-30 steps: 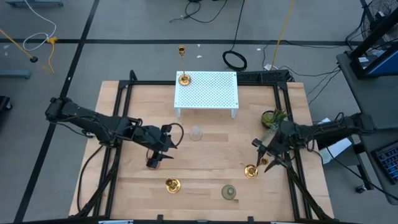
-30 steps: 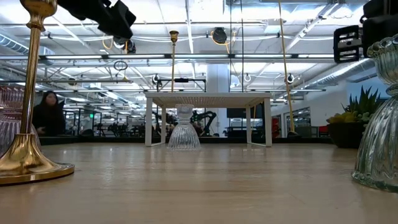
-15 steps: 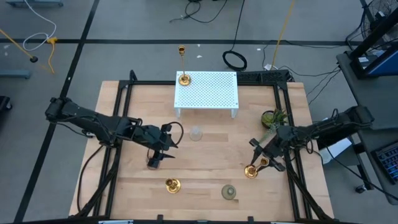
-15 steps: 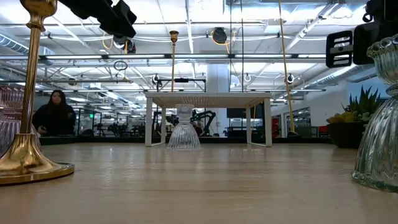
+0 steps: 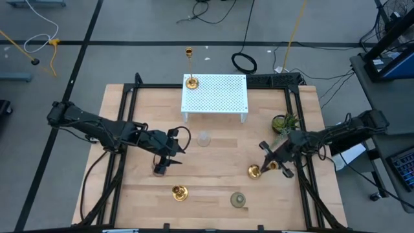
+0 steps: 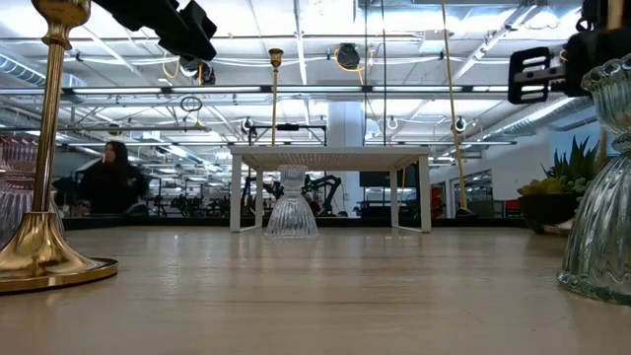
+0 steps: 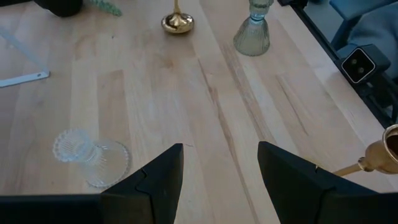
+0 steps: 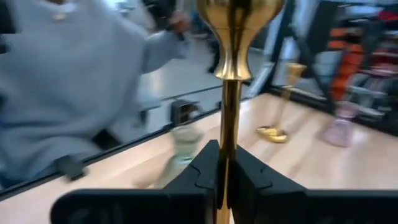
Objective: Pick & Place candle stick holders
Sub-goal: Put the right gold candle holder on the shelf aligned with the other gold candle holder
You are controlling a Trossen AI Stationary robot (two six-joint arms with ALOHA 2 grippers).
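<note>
- Right gripper (image 8: 225, 171), over the table's right side, pinches the thin stem of a shiny gold candlestick (image 5: 255, 171), whose round base leans toward table centre.
- To do well: keep the grip firm, get the stem upright before carrying, and clear the green potted plant (image 5: 283, 122).
- Left gripper (image 7: 219, 168) hangs with fingers spread, near the pink glass holder (image 5: 159, 169).
- White perforated stand (image 5: 217, 94) carries one tall gold candlestick (image 5: 189, 68) at its corner; otherwise bare.
- The rest sit on the table: clear glass holder (image 5: 204, 138), greenish glass holder (image 5: 238, 200), tall gold candlestick (image 5: 179, 191).

Gold candlestick (image 5: 255, 171) tilted, clamped mid-stem
</note>
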